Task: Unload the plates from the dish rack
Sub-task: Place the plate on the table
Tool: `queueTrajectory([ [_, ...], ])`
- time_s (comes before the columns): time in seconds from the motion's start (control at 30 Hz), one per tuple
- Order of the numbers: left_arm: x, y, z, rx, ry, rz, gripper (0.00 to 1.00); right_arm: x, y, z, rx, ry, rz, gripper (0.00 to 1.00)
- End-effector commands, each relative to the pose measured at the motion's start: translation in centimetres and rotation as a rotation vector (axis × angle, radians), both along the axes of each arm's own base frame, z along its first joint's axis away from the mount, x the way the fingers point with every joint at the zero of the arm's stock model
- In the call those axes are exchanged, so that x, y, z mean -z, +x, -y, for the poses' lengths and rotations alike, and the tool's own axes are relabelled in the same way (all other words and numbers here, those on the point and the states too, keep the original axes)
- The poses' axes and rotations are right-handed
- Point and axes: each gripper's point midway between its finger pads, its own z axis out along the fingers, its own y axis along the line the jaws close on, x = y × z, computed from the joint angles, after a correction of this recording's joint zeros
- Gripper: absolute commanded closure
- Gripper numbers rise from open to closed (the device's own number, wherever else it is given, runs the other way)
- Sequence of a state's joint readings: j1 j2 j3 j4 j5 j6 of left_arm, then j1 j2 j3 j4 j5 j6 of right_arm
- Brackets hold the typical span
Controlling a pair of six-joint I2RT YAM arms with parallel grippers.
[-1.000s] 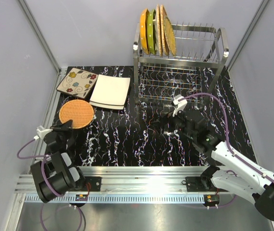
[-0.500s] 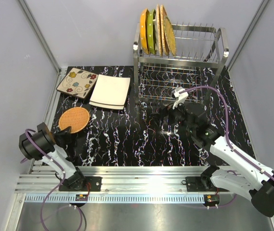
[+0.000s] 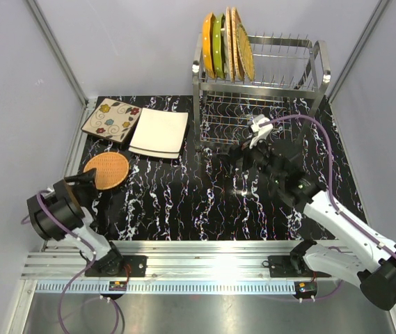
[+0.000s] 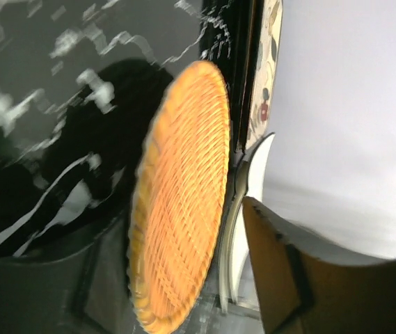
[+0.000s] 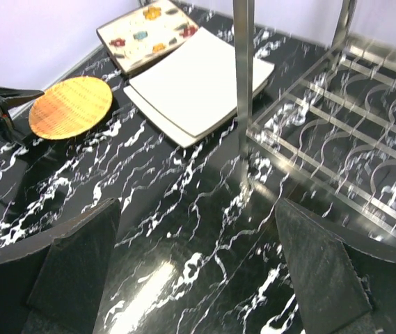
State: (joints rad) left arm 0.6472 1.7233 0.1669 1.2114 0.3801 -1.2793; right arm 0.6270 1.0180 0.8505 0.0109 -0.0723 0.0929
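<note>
Your top cam looks down from above and behind the bases, with the whole table (image 3: 184, 209) in frame. Left wrist cam is rolled sideways and very close: round wicker plate (image 4: 180, 202) right at the left gripper (image 4: 166, 233). Right wrist cam sits farther back: same plate ahead-left of the right gripper (image 5: 196, 209), dish rack (image 5: 323, 132) ahead-right. Top sees both too.

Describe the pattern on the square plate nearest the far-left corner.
Beige plate with coloured flowers, dark leaves and swirls; clearest in the top external view.
</note>
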Motion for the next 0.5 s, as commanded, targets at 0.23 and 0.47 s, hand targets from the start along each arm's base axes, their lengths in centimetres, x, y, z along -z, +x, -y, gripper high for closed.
queueTrajectory([
  [0.23,-0.6,-1.8,-3.1,0.014,0.263,-0.340,0.04,-8.5,1.7,-1.0,-0.094,-0.041,0.117,0.00],
  [0.47,-0.1,-2.7,-2.2,0.066,0.247,-0.403,0.01,-12.2,4.5,-1.0,-0.061,-0.045,0.080,0.00],
])
